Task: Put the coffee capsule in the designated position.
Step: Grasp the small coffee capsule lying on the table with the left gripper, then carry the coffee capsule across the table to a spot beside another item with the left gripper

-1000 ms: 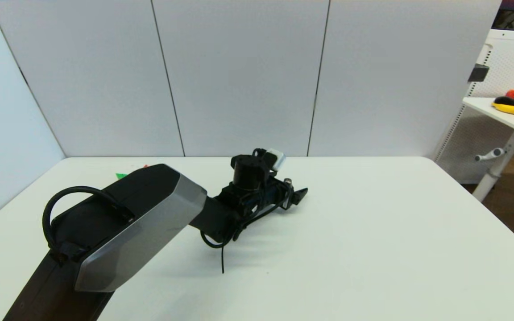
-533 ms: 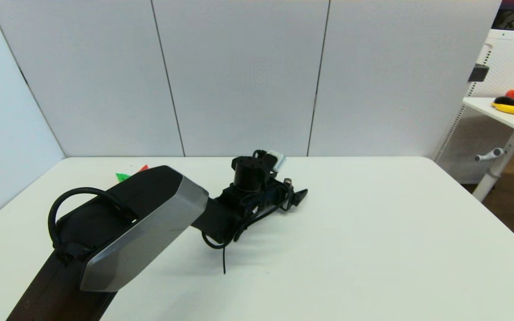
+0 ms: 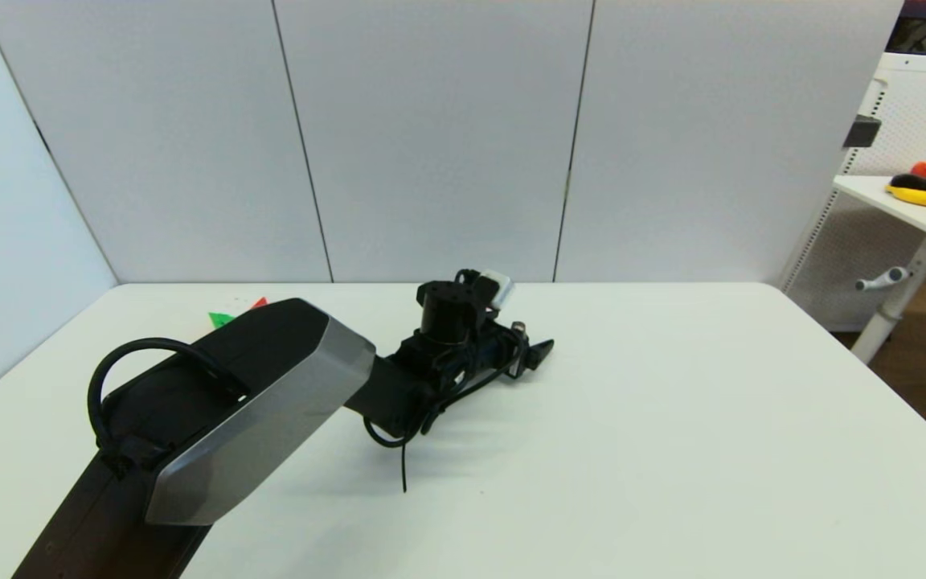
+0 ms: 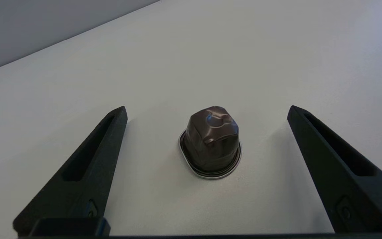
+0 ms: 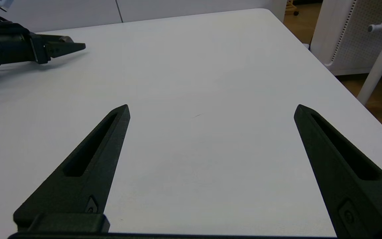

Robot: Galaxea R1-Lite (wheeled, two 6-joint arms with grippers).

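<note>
While your left gripper (image 4: 207, 111) holds its two black fingers (image 4: 88, 166) spread wide, the coffee capsule (image 4: 212, 142) stands between them on its flat rim, dome up, touching neither one. It is dark brown-grey with a dented top and a thin silvery edge, and it sits roughly midway in the gap, resting on the white table (image 4: 191, 49).

From the head view you cannot see the capsule at all: the left arm (image 3: 230, 410) and its wrist block it, with only a fingertip of the left gripper (image 3: 542, 352) poking out low over the middle of the table (image 3: 672, 442). A black cable loops off the wrist and trails down toward the tabletop.

Your right gripper (image 5: 211, 109) also has its fingers wide apart with nothing between them, hanging over bare tabletop well to the right of the other arm.

Behind the left arm, near the far left corner, you can make out green and red patches of the puzzle cube (image 3: 230, 314), mostly hidden. Pale grey wall panels (image 3: 431, 137) back the table. Off to the right stands a second white table (image 3: 905, 201) carrying a yellow-and-black object and something red.
</note>
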